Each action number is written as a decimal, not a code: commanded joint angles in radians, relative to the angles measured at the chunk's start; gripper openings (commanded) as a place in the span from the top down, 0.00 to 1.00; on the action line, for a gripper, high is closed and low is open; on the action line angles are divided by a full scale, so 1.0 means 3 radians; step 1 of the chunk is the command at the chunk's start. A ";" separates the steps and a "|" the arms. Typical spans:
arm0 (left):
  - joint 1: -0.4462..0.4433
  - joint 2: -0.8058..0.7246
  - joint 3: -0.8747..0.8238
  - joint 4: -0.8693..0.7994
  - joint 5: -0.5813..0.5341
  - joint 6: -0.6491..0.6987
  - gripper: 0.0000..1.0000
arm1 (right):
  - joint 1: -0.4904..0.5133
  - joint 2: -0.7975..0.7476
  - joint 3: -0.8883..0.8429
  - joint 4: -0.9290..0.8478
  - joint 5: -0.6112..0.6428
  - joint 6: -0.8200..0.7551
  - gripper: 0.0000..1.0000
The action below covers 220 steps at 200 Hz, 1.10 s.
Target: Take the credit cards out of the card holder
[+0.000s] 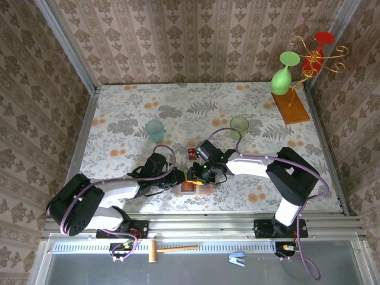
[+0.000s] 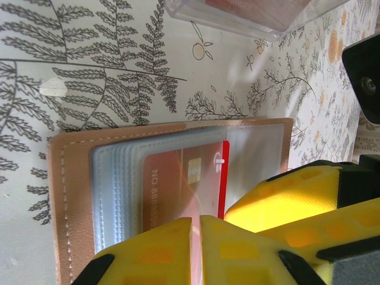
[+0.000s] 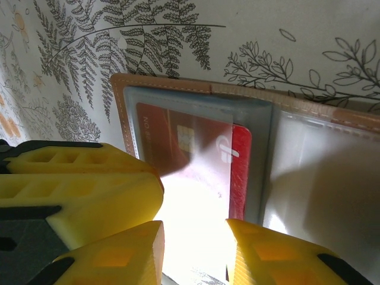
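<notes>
The tan leather card holder (image 1: pixel 189 188) lies open on the table between both arms. In the left wrist view its leather edge (image 2: pixel 71 196) frames grey-blue clear pockets, and a red credit card (image 2: pixel 178 178) sits in the top pocket. My left gripper (image 2: pixel 196 221) is shut, its tips resting on that pocket over the card. My right gripper (image 3: pixel 196 228) stands open above the same card (image 3: pixel 240 160), its jaws apart with nothing gripped. A left finger (image 3: pixel 89 184) lies right beside it. From above, the left gripper (image 1: pixel 183 177) and the right gripper (image 1: pixel 196 176) meet over the holder.
A small clear plastic box (image 1: pixel 192 152) with red cards in it stands just behind the holder (image 2: pixel 249 15). Farther back are a teal cup (image 1: pixel 155 129) and a green cup (image 1: pixel 239 125). A wooden stand (image 1: pixel 291 107) with a green glass occupies the back right corner.
</notes>
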 commanded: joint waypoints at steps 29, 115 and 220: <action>0.0031 0.0034 -0.0018 -0.0014 -0.0024 0.0048 0.88 | 0.0026 0.0067 -0.0014 0.0036 -0.0013 -0.0010 0.68; 0.0030 0.0039 -0.0009 -0.0010 -0.0018 0.0044 0.88 | 0.0022 0.0051 -0.0023 -0.0102 0.0084 -0.0066 0.64; 0.0027 0.0085 0.0036 -0.0027 -0.0002 0.0059 0.88 | 0.0026 -0.0115 0.0105 -0.0461 0.0321 -0.0231 0.58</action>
